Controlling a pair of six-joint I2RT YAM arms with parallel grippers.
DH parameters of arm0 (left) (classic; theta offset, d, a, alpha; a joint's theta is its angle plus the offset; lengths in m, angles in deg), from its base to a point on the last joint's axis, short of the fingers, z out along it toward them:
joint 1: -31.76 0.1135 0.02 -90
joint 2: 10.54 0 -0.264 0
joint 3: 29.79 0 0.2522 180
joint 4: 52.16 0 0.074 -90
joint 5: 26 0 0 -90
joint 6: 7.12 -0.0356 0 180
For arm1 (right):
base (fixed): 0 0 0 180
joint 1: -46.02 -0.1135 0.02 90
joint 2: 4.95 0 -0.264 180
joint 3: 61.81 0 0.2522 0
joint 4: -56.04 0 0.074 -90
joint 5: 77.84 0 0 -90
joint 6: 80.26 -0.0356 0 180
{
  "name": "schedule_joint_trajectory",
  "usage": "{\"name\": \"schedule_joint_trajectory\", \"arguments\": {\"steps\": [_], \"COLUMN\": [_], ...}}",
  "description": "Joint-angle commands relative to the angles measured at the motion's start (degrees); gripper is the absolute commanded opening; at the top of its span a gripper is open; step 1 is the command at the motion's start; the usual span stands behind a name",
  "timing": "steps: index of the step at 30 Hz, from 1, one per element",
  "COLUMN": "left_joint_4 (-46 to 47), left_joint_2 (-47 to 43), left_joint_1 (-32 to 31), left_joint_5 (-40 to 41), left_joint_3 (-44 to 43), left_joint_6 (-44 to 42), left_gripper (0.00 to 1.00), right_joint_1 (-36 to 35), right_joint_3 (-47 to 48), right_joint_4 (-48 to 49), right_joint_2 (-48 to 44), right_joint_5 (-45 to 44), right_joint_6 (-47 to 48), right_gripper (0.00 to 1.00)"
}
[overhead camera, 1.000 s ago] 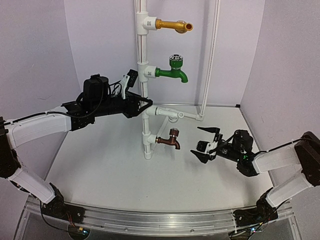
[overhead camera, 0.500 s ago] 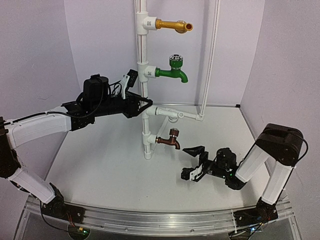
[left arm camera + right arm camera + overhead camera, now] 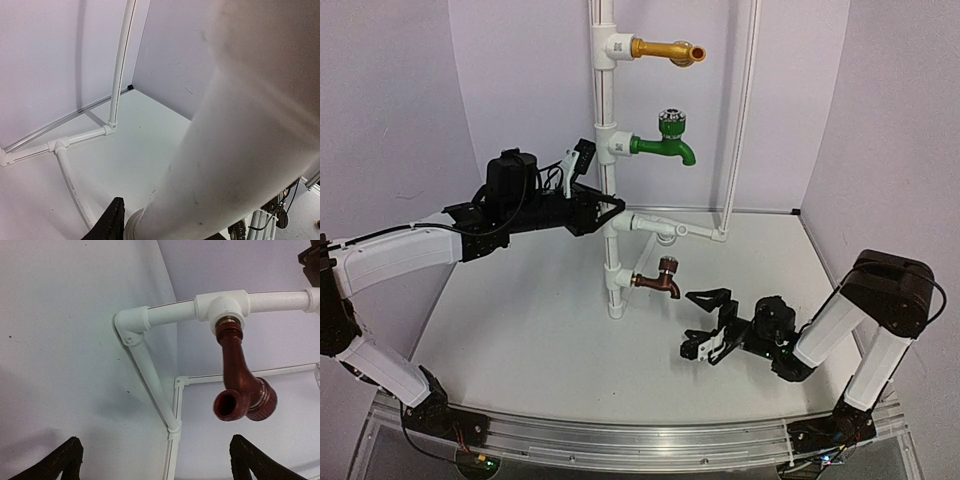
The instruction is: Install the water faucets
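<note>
The small copper-brown metal tap (image 3: 658,281) (image 3: 239,385) with a short curved spout already sits in the lowest white plastic tee fitting (image 3: 618,276) (image 3: 222,304) of the upright white pipe stand (image 3: 605,95), spout pointing down over the white worktop (image 3: 520,330). The left arm's fingers (image 3: 607,209) (image 3: 111,223) pinch the upright pipe above that tee, apparently steadying it. The right arm's fingers (image 3: 712,297) (image 3: 67,460) are spread wide, low over the worktop, near the tap and facing its spout. The step in hand looks like seating this tap. Next, the right fingers need to advance, close on the tap body squarely and twist it tight.
</note>
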Motion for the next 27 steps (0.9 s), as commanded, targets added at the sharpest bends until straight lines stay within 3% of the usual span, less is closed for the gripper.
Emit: {"name": "schedule_joint_trajectory", "arguments": {"steps": [1,9,27], "left_joint_4": [-3.4,-3.6,-4.0], "left_joint_2": [-2.1,-2.2,-3.3], "left_joint_1": [-1.1,-1.1,-1.1], "left_joint_5": [-4.2,-3.9,-3.5], "left_joint_3": [-0.5,-0.3,0.7], "left_joint_6": [11.3,11.3,10.8], "left_gripper": [0.0,0.0,0.0], "right_joint_1": [-0.2,-0.4,-1.1], "right_joint_3": [0.9,5.0,10.7], "right_joint_4": [30.0,30.6,30.6], "right_joint_2": [-3.0,1.9,4.5], "right_joint_5": [-0.6,1.7,4.1], "right_joint_6": [0.3,7.5,10.7], "right_gripper": [0.98,0.98,0.98]}}
